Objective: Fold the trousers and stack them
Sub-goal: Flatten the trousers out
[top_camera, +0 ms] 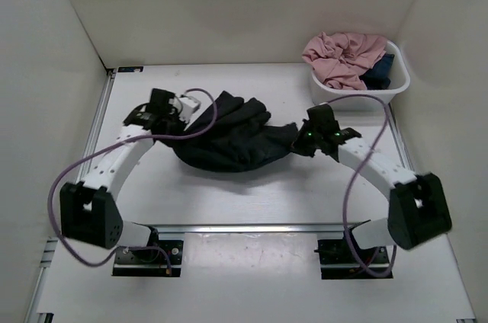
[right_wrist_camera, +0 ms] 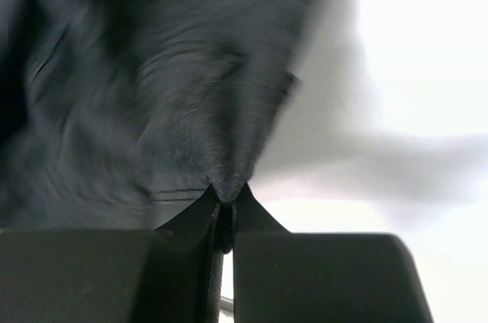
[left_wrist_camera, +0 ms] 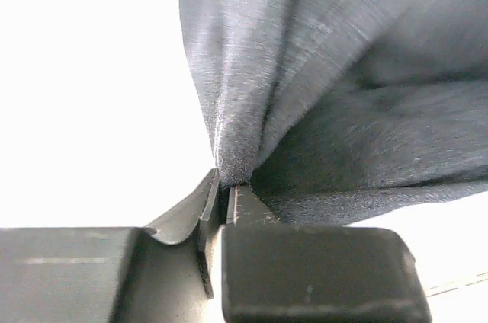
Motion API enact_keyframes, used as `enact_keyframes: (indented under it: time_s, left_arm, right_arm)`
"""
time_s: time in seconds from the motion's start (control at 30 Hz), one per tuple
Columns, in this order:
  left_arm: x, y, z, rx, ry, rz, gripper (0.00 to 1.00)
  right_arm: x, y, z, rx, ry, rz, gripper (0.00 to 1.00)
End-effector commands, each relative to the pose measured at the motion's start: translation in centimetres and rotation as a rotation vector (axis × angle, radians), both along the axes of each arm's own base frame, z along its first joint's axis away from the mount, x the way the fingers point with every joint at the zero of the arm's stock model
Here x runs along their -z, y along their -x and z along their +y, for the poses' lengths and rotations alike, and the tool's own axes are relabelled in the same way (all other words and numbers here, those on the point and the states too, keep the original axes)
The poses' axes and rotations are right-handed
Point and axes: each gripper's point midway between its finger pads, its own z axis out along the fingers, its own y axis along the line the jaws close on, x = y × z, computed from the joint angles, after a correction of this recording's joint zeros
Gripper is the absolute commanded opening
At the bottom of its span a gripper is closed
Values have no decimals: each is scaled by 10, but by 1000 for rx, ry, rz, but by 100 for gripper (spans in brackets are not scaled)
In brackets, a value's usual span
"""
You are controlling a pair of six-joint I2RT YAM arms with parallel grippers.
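The black trousers hang bunched between my two grippers over the middle of the white table. My left gripper is shut on the trousers' left edge; in the left wrist view the jaws pinch a fold of dark cloth. My right gripper is shut on the trousers' right edge; in the right wrist view the jaws pinch a point of the cloth. The cloth sags between them and its lower part seems to rest on the table.
A white tub stands at the back right, holding a pink garment and a small dark blue garment. White walls enclose the table on the left, back and right. Purple cables loop from both arms.
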Motion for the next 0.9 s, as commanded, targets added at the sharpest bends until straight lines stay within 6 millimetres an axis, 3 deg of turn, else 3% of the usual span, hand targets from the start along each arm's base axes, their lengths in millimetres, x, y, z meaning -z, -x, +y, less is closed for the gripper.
enact_keyframes:
  time_s: [0.0, 0.07, 0.13, 0.17, 0.27, 0.3, 0.4, 0.47, 0.5, 0.53, 0.57, 0.6, 0.7, 0.73, 0.77, 0.83, 0.87]
  left_arm:
    - [-15, 27, 61, -146, -95, -35, 14]
    - [-14, 46, 85, -193, -120, -35, 14]
    - [-5, 64, 102, -213, -163, -10, 14]
    - [12, 80, 111, -227, -178, 37, 14]
    - [32, 114, 117, -228, -196, 111, 16]
    - [41, 129, 118, -225, -201, 144, 17]
    - [49, 152, 124, -214, -233, 188, 23]
    - [49, 159, 130, -212, -256, 197, 29]
    - [48, 161, 133, -207, -272, 196, 32]
    - [47, 163, 133, -194, -278, 197, 38]
    - [46, 164, 137, -208, -285, 198, 44]
    - [46, 164, 137, -200, -289, 198, 61]
    - [26, 146, 132, -213, -246, 137, 75]
    - [8, 131, 125, -210, -200, 86, 80]
    - [4, 122, 121, -208, -177, 90, 87]
    - [-9, 101, 111, -205, -119, 81, 92]
    - [-10, 97, 110, -213, -115, 88, 92]
  right_arm:
    - [-2, 34, -49, 102, 146, 33, 0]
    - [10, 65, -68, 135, 187, 87, 0]
    - [14, 83, -75, 177, 163, 101, 0]
    - [34, 103, -82, 188, 170, 156, 0]
    - [53, 132, -84, 223, 119, 229, 0]
    - [64, 151, -93, 231, 143, 278, 0]
    - [61, 165, -105, 257, 169, 284, 7]
    - [62, 180, -117, 270, 217, 311, 29]
    - [56, 180, -120, 263, 223, 287, 43]
    - [54, 185, -124, 259, 244, 293, 65]
    - [46, 180, -125, 266, 245, 275, 68]
    - [41, 175, -129, 270, 266, 243, 69]
    - [23, 156, -134, 310, 296, 171, 71]
    - [24, 150, -136, 308, 310, 156, 71]
    - [28, 138, -130, 310, 305, 147, 72]
    - [33, 119, -115, 277, 272, 130, 72]
    - [48, 122, -109, 255, 274, 213, 72]
